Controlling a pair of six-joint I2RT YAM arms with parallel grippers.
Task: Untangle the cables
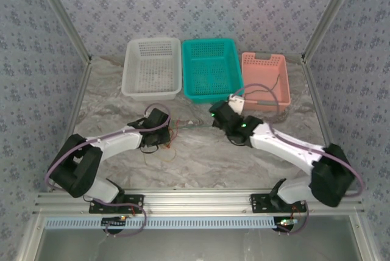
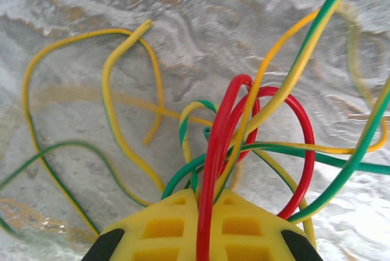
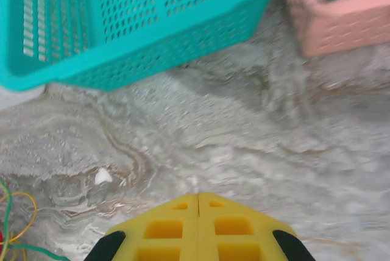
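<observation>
The cables (image 1: 175,134) lie as a small tangle on the marbled table between the two arms. In the left wrist view they spread out as red (image 2: 214,163), green (image 2: 359,151) and yellow (image 2: 113,90) loops. My left gripper (image 2: 204,195) is shut on a red cable that runs up between its yellow fingers, with green and yellow strands crowding the tips. From above, this left gripper (image 1: 167,129) sits at the tangle's left edge. My right gripper (image 3: 198,195) is shut on a green cable from the tangle, over bare table. It (image 1: 214,114) is to the right of the tangle, whose edge shows at lower left (image 3: 9,227).
Three baskets line the back of the table: white (image 1: 152,92), teal (image 1: 210,97) and pink (image 1: 265,60). A thin dark wire lies in the pink one. The teal basket's wall (image 3: 152,47) and the pink basket (image 3: 347,23) stand close ahead of my right gripper.
</observation>
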